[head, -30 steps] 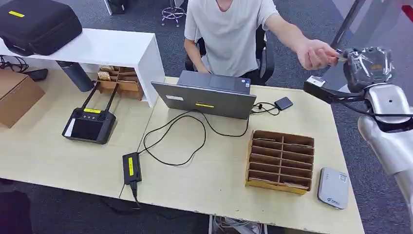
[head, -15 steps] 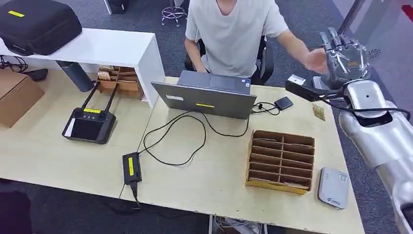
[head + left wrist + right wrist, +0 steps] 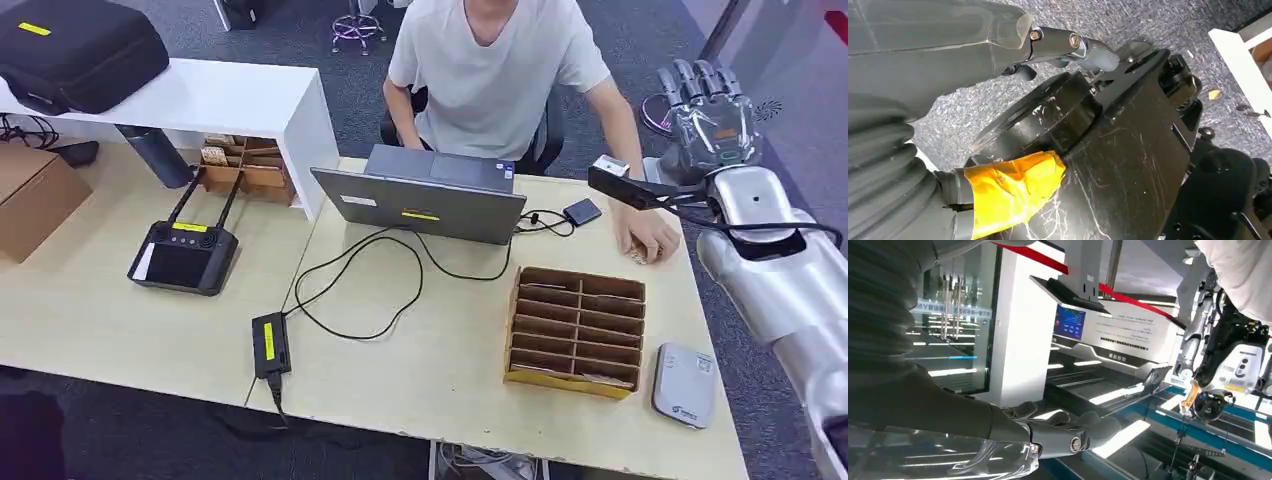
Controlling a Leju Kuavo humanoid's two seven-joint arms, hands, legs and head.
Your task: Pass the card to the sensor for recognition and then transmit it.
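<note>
Spanning most of the head view, the table [image 3: 420, 380] is seen with a laptop [image 3: 425, 200], a slotted cardboard tray [image 3: 577, 330] and a grey card reader [image 3: 685, 385] near its right corner. The right hand [image 3: 708, 115] is raised beyond the table's right edge, fingers spread, nothing held. The left hand [image 3: 893, 165] cannot be judged. The card [image 3: 638, 255] is barely glimpsed under a person's hand [image 3: 648, 235]; it is judged thin, light, stiff and slippery, best pinched by its edges.
</note>
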